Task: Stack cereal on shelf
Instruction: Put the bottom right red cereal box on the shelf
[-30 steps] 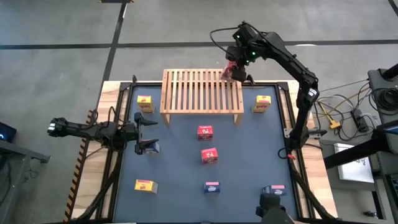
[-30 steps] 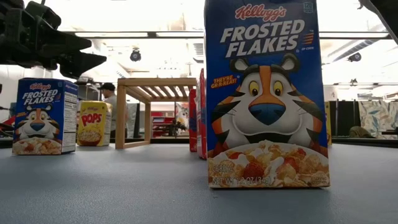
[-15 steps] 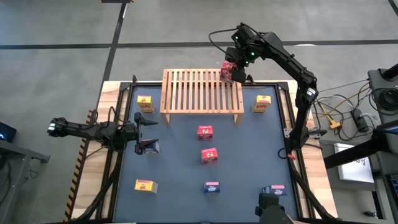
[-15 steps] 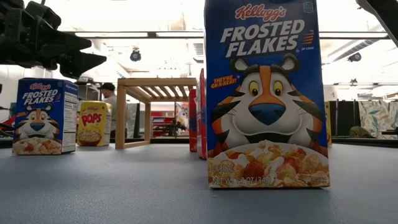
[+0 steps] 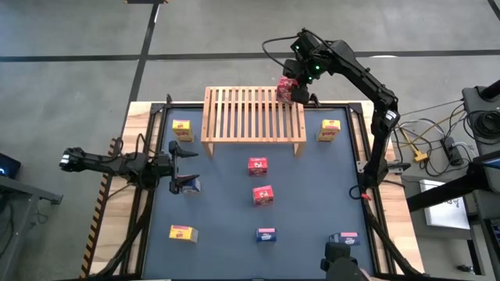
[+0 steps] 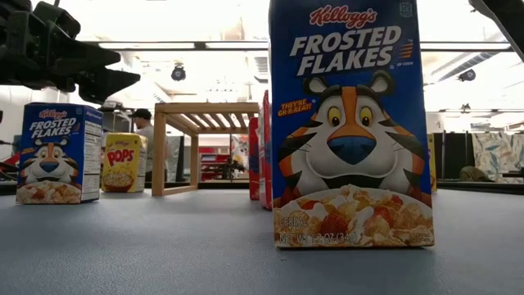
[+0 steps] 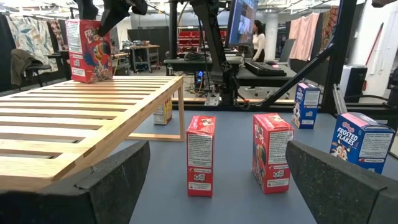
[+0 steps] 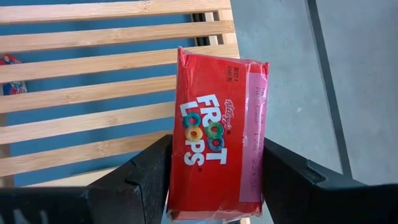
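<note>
In the upper centre of the high view, the right pincer (image 5: 294, 84) grips a small red cardboard Froot Loops cereal box (image 5: 286, 88) at the far right corner of the light wooden rack with a slatted top (image 5: 251, 115). The right wrist view shows the two dark fingers (image 8: 149, 171) pressed against either side of that red box (image 8: 217, 134), which sits over the outermost slats, and the left wrist view shows it standing upright on the rack top (image 7: 89, 50). The left pincer (image 5: 181, 164) waits at the left of the blue-grey surface (image 5: 305, 195), its fingers spread wide, with a blue cereal box (image 5: 190, 186) just beside it. Other small boxes stand scattered on the surface: two red ones (image 5: 258, 165) (image 5: 263, 195) in the middle, yellow ones at upper left (image 5: 182, 129), upper right (image 5: 330, 129) and lower left (image 5: 183, 232), and blue ones (image 5: 266, 234) (image 5: 344, 238) along the lower edge. In the low view, a blue Frosted Flakes box (image 6: 348, 123) fills the foreground.
</note>
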Controlling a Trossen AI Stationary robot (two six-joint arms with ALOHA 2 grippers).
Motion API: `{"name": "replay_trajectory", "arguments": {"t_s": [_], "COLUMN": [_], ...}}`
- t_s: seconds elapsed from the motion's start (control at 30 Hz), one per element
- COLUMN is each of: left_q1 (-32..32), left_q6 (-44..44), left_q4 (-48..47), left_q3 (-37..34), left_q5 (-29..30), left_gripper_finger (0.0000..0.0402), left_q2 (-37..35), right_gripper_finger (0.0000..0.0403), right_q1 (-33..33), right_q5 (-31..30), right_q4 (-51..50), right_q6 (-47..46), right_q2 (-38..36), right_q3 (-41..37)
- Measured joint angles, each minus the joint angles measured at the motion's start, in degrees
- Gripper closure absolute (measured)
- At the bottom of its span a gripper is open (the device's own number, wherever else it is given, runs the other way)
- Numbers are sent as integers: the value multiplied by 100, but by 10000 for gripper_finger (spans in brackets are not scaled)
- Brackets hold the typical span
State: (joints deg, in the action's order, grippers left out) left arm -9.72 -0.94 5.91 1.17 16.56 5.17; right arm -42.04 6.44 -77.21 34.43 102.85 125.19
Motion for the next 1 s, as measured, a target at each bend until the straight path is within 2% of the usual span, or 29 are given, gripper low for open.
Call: {"name": "replay_trajectory", "arguments": {"t_s": [0.43,1.0], "left_q1": [0,2], "left_q6": [-1,0], "left_q4": [0,1], "left_q3": [0,0], "left_q5": [2,1], "left_gripper_finger": [43,43], "left_q2": [0,2], "right_gripper_finger": [200,200], "right_q1": [0,0], "right_q5": [-2,-4], "right_q4": [176,254], "right_q6": [-294,-227], "right_q2": [0,0], "right_q3": [-2,-2]}}
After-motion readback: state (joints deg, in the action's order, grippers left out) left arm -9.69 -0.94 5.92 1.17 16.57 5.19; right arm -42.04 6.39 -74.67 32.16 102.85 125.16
